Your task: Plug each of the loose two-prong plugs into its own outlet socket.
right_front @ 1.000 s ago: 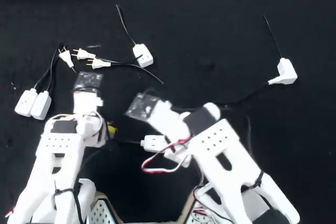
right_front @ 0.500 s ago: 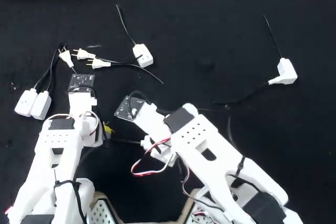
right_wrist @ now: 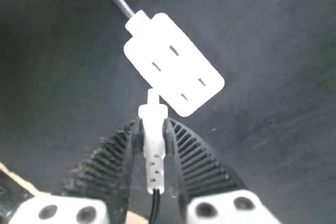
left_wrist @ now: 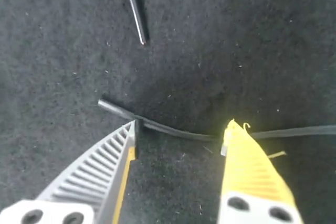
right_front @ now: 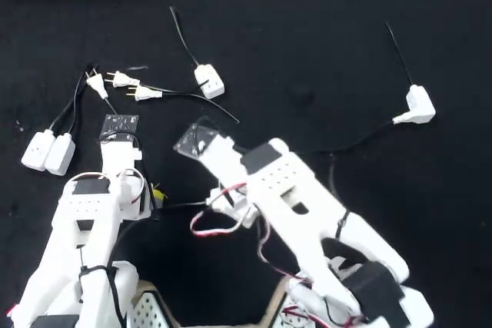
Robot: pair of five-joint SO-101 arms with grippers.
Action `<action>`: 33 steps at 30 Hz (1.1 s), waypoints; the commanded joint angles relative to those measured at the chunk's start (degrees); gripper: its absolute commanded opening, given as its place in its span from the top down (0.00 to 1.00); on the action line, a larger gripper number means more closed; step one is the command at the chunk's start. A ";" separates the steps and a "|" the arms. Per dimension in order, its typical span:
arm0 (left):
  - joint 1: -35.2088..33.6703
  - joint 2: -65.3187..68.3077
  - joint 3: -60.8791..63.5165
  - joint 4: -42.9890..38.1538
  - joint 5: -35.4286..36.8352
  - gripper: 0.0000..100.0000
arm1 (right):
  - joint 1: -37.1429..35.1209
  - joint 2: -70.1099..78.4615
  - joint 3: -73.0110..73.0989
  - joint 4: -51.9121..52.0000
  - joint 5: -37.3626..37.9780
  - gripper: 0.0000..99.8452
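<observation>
Right wrist view: right hand [right_wrist: 152, 125] around plug [right_wrist: 153, 163], tip beside outlet socket [right_wrist: 176, 77].

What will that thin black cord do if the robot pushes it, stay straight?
Probably not. The cord lies in a bent line, so it looks floppy and would likely bend more. It is thin, so it is probably light, and it may just slide over the cloth.

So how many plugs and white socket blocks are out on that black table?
Plugs: 5 (3 loose, 1 in the right arm's jaws, 1 plugged into a block)
White socket blocks in plain view: 5
Total: 10
</observation>
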 commanded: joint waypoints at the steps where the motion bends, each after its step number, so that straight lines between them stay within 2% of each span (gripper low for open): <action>1: -0.13 0.18 0.04 0.26 -0.26 0.73 | 2.37 2.42 -6.46 -0.97 -0.09 0.99; 8: 3.82 0.18 0.04 5.80 -0.26 0.73 | 2.99 9.80 -11.47 -0.88 -0.09 0.99; 15: 4.97 0.09 0.66 5.63 -0.26 0.73 | 2.99 10.86 -18.95 6.51 -0.09 0.99; 20: 6.11 0.09 0.84 5.80 -0.26 0.73 | 2.99 10.95 -22.29 7.30 -0.09 0.99; 24: 8.57 0.09 0.92 5.80 -0.26 0.73 | 3.08 10.95 -22.64 7.65 0.00 0.99; 33: 8.31 0.09 -4.00 6.07 -0.26 0.73 | 6.33 11.03 -22.55 14.51 2.29 0.99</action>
